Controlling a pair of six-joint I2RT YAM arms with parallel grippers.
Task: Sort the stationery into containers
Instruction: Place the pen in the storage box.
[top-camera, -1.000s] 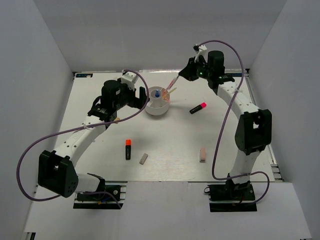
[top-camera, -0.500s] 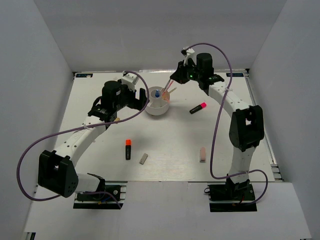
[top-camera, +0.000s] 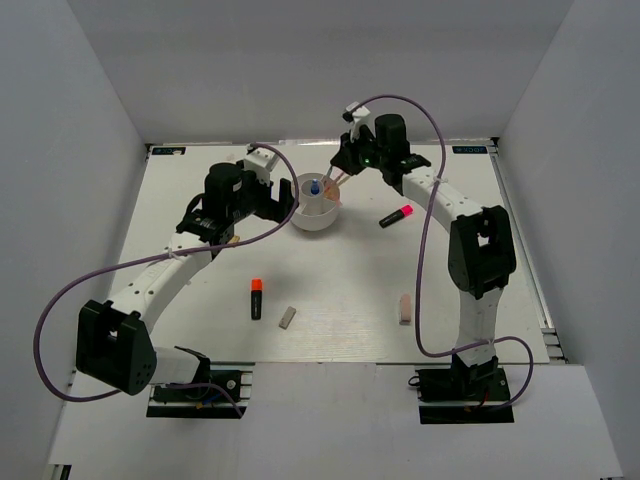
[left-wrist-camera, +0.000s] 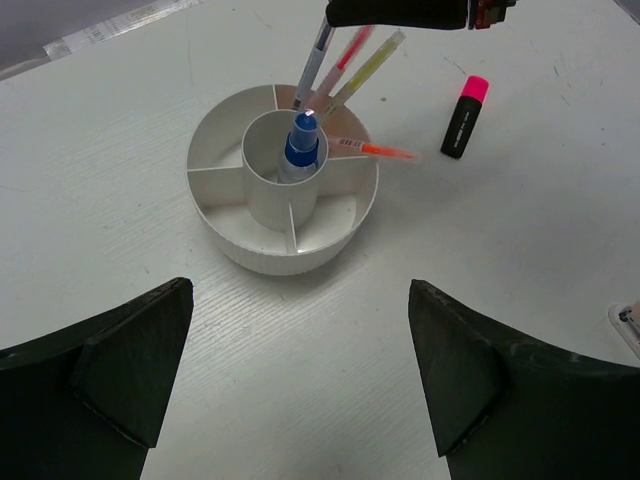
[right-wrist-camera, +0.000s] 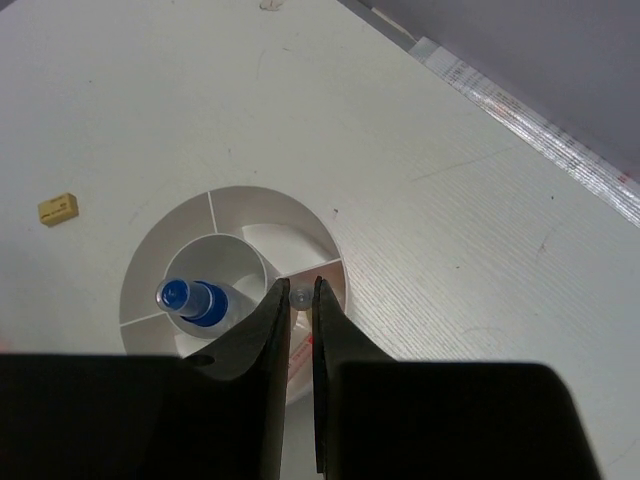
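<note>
Over the round white tub (left-wrist-camera: 290, 255), the right pincer (right-wrist-camera: 298, 287) is clamped on a grey pen (left-wrist-camera: 316, 55).
That pen's lower end sits in a far-side compartment, beside a pink pen (left-wrist-camera: 352, 50) and a yellow pen (left-wrist-camera: 372, 65) leaning there. A blue-capped bottle (left-wrist-camera: 298, 150) stands in the centre cup. The left pincer (left-wrist-camera: 300, 330) hangs near the tub, fingers wide apart and holding nothing. On the worktop (top-camera: 340, 280) lie a pink-capped highlighter (left-wrist-camera: 463, 115) beside the tub, and well apart from it an orange-capped highlighter (top-camera: 256, 297) and two erasers (top-camera: 287, 317).
</note>
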